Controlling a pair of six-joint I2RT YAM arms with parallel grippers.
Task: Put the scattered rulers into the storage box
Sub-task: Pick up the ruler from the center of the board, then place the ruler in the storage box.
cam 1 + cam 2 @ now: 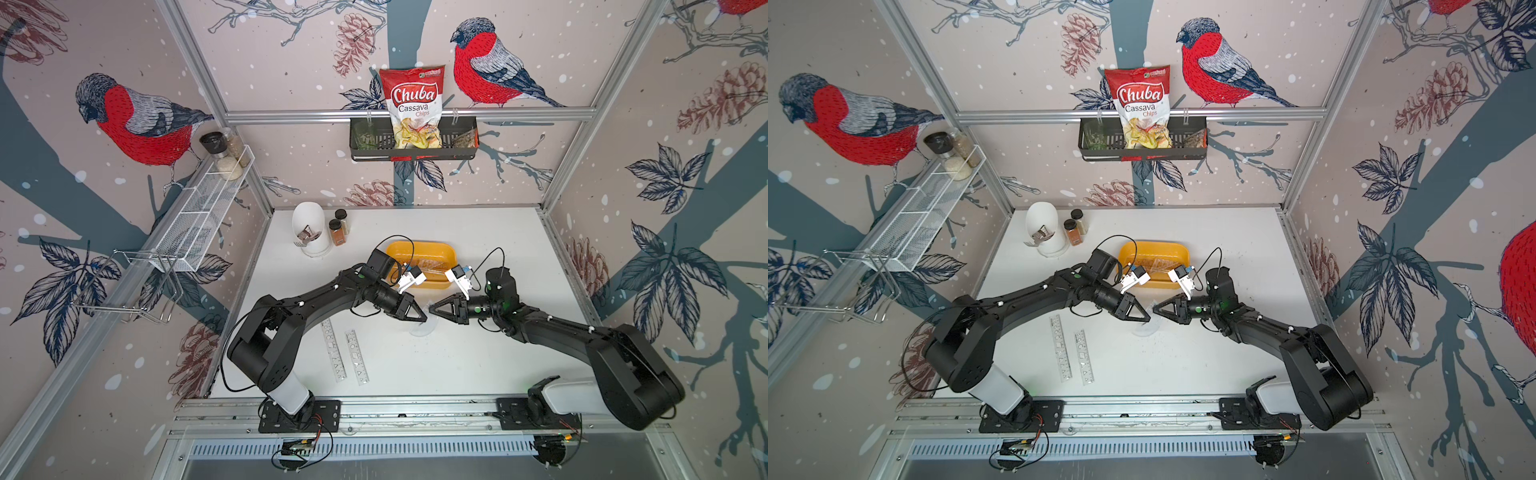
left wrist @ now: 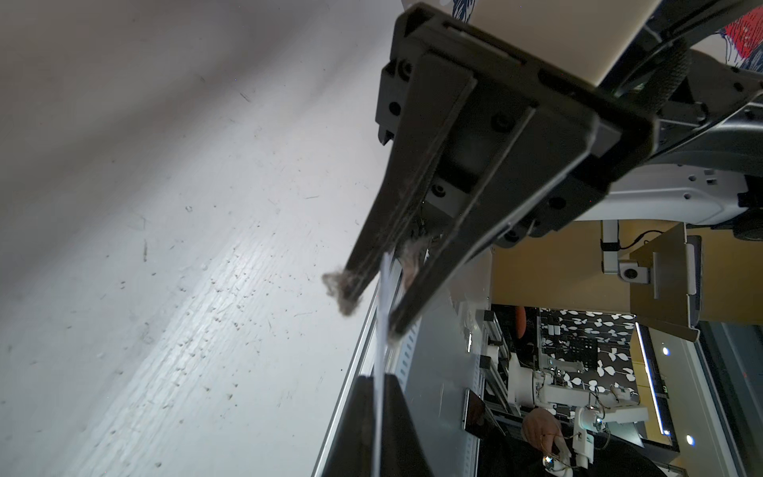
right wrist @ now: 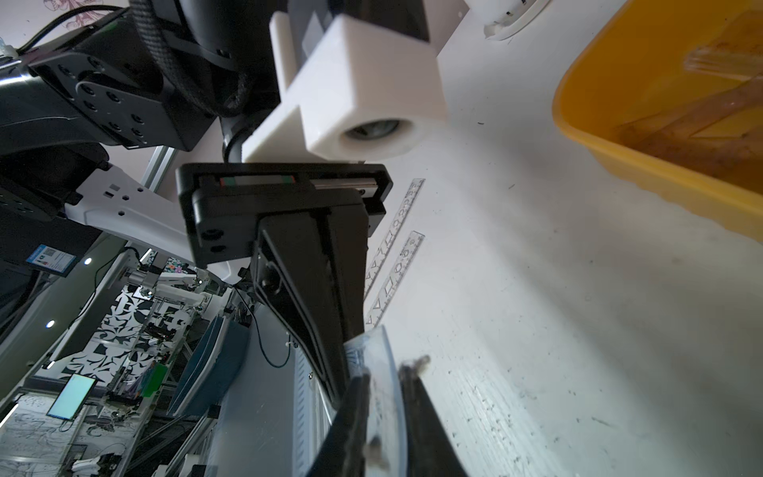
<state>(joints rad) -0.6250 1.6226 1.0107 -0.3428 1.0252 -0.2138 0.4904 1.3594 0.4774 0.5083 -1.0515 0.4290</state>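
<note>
Handoff moment by the looks of it: the left gripper (image 1: 423, 318) and the right gripper (image 1: 433, 310) meet tip to tip in the middle of both top views, and the left is closed on the clear protractor (image 1: 423, 328) while the right is still closing around it. The left wrist view shows it edge-on as a thin sheet (image 2: 383, 297) between the left fingers (image 2: 353, 285), with the right gripper's still-open fingers around it higher in the frame. I can't tell whether its bottom edge touches the table.

The yellow storage box (image 1: 419, 248) sits just above the grippers in the frame, upper middle of the table, with some clear rulers (image 1: 428, 264) already lying in it. Two straight stencil rulers (image 1: 334, 349) (image 1: 357, 358) lie side by side at lower left of centre, not yet dealt with.

My take on doing this bit well:
- Only one gripper should travel with it. If both pull while clamped, I'd expect thin plastic like that to flex or pop out.
- Whoever lets go should open fully and back straight off before the other arm moves.
- There's a tuft of lint (image 2: 342, 291) on the right gripper's fingertip, so I'd guess that grip is the slippier one.
- Carry it over the box's near wall, tip it flat, and let go low so it doesn't bounce out.
</note>
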